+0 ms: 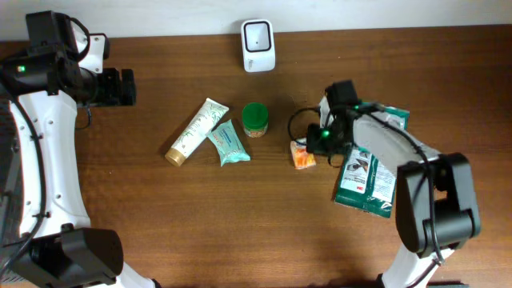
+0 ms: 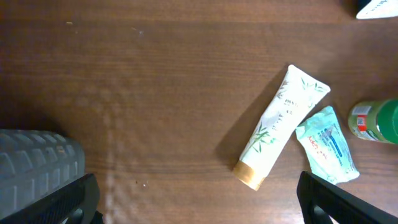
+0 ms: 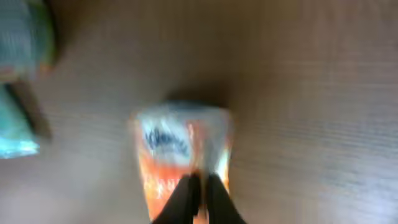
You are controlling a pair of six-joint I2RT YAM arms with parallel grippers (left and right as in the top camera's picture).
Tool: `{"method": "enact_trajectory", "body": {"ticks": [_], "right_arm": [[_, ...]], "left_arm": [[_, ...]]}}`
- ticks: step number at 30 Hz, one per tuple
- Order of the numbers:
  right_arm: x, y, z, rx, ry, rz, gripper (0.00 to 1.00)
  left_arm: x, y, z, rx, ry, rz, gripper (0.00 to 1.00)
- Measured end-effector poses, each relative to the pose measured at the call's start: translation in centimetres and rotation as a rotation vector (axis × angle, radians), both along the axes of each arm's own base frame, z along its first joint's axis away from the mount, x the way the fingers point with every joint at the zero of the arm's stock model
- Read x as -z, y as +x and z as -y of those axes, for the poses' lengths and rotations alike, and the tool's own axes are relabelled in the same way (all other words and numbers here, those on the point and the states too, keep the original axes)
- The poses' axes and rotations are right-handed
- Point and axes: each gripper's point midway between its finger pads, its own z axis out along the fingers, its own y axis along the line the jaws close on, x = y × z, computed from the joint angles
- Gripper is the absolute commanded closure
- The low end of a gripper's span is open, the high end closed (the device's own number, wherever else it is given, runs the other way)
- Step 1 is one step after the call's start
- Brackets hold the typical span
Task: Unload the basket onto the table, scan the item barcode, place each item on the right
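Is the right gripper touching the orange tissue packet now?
Touching. The right wrist view, though blurred, shows the right gripper with its fingers shut over the near edge of the orange tissue packet, pinching its wrapper.

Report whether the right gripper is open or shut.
Shut: in the wrist view the right gripper has its fingers together, pinching the orange packet at its near edge.

A cream tube (image 1: 197,130) lies just beside a teal packet (image 1: 229,143) and a green-capped jar (image 1: 255,119); green pouches (image 1: 366,180) rest well apart on the wooden tabletop (image 1: 240,224).
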Motion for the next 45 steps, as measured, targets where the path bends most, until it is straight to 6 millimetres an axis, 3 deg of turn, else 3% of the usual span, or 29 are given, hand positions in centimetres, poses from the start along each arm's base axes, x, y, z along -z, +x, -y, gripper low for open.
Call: {"method": "enact_trajectory", "body": {"ticks": [1, 27, 31, 32, 33, 35, 36, 37, 38, 39, 41, 45], "right_arm": [[0.9, 0.0, -0.1, 0.030, 0.022, 0.021, 0.96], [0.9, 0.0, -0.1, 0.077, 0.044, 0.028, 0.96], [0.3, -1.1, -1.5, 0.033, 0.181, -0.014, 0.96], [-0.5, -1.3, -1.8, 0.020, 0.258, -0.021, 0.96], [-3.5, -0.9, -1.0, 0.019, 0.375, 0.026, 0.96], [-12.1, -0.3, 0.4, -0.018, 0.601, 0.210, 0.96], [-16.0, -0.8, 0.9, -0.049, 0.687, 0.292, 0.90], [-17.3, -1.1, 1.2, -0.062, 0.705, 0.324, 0.70], [-16.7, -1.5, 1.3, -0.041, 0.666, 0.295, 0.46], [-14.4, -1.8, 1.2, -0.022, 0.557, 0.243, 0.36], [-10.1, -2.0, -0.7, -0.060, 0.333, 0.190, 0.37], [-3.7, -2.6, -3.2, -0.077, 0.123, 0.083, 0.39]], "left_arm": [[0.0, 0.0, 0.0, 0.000, 0.000, -0.001, 0.01], [0.0, 0.0, 0.0, 0.000, 0.000, -0.001, 0.01], [0.0, 0.0, 0.0, 0.000, 0.000, -0.001, 0.01], [0.0, 0.0, 0.0, 0.000, -0.001, -0.001, 0.01], [0.0, 0.0, 0.0, 0.000, 0.000, -0.001, 0.01], [0.0, 0.0, 0.0, 0.000, 0.000, 0.000, 0.01], [0.0, 0.0, 0.0, 0.000, 0.000, 0.000, 0.01], [0.0, 0.0, 0.0, 0.000, 0.000, -0.001, 0.01], [0.0, 0.0, 0.0, 0.000, 0.000, 0.000, 0.01], [0.0, 0.0, 0.0, 0.000, 0.000, 0.000, 0.01], [0.0, 0.0, 0.0, 0.000, 0.000, -0.001, 0.01], [0.0, 0.0, 0.0, 0.000, 0.000, -0.001, 0.01]]}}
